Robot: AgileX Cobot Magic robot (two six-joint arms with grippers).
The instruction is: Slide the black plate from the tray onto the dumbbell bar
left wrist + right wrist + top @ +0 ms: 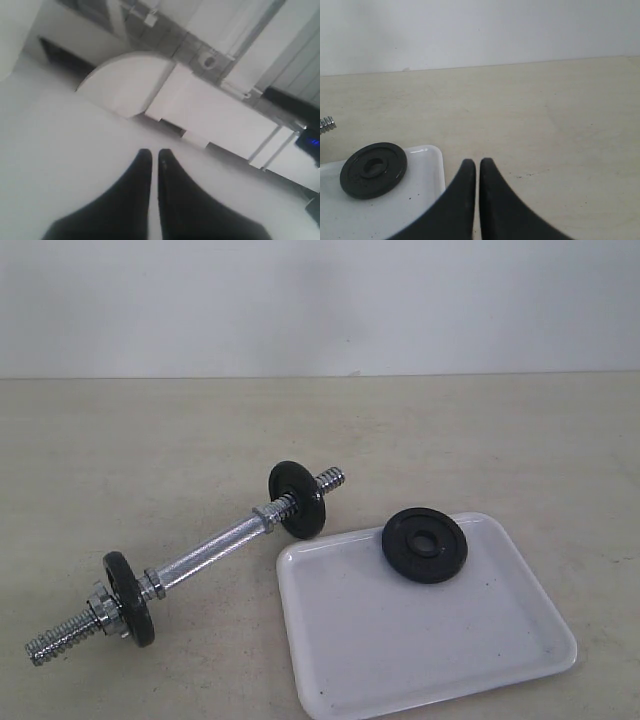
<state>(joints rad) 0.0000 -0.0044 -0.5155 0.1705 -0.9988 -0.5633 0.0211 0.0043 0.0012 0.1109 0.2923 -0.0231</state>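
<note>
Only my wrist cams catch my grippers: left gripper (155, 156) and right gripper (477, 166) are both pinched closed, holding nothing. One black plate (425, 545) lies flat at the tray's (400, 660) 12 o'clock edge. The dumbbell bar (205, 558), at the tray's 10 o'clock, carries two discs (297, 499). The right wrist view cuts off most of the tray. Any markings on the plate are too small to read.

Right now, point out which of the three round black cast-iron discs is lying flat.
The loose black plate on the glossy white rectangular tray, hole facing up. The far disc and near disc stand on edge, threaded on the chrome steel dumbbell bar.
</note>
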